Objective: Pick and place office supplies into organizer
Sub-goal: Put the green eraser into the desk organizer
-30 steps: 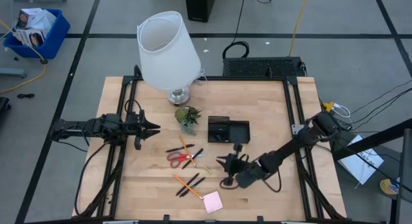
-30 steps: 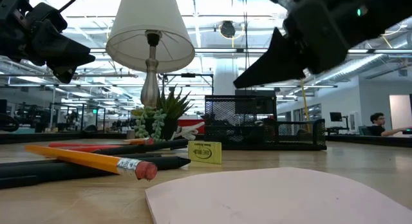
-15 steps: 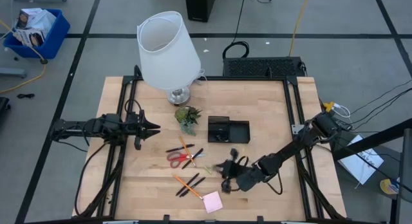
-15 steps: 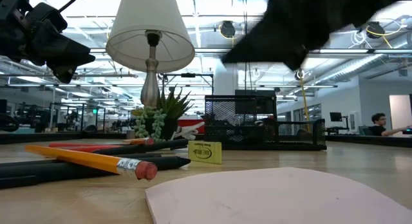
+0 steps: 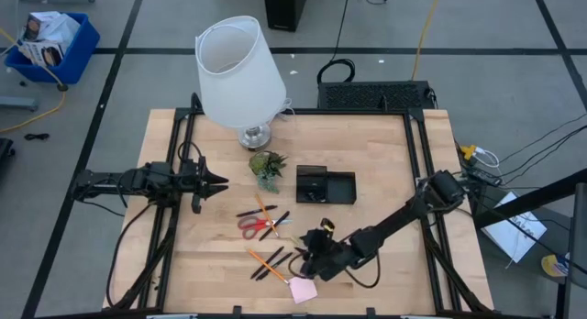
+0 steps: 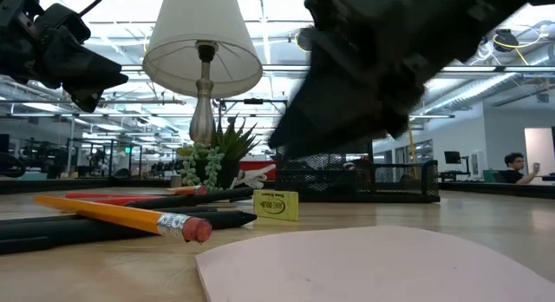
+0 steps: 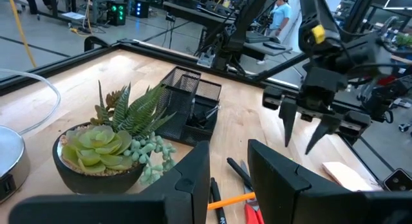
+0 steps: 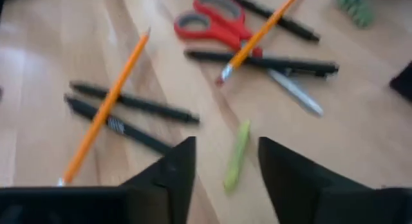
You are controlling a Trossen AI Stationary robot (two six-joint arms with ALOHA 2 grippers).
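My right gripper [image 5: 305, 255] is open and empty, fingers slanting forward and down, just above the loose supplies at the table's near middle. In its wrist view the gripper [image 8: 225, 176] has a small yellow-green piece [image 8: 237, 156] lying on the wood just ahead of its open gap. Red-handled scissors [image 5: 252, 225], black pens [image 8: 261, 62] and orange pencils [image 8: 106, 114] lie flat around it. A pink sticky-note pad [image 5: 303, 288] lies near the front edge. The black organizer [image 5: 326, 186] stands mid-table. My left gripper [image 5: 220, 181] waits open at the left.
A white-shaded lamp [image 5: 238, 71] stands at the far left and a small green plant [image 5: 267, 166] beside the organizer. Black frame rails [image 5: 422, 172] run along both table sides. A person [image 6: 512, 167] sits far off in the room.
My right gripper has moved toward the table's left and near edges, away from the organizer, and now hovers over the yellow-green piece and the pens. The supplies lie as before.
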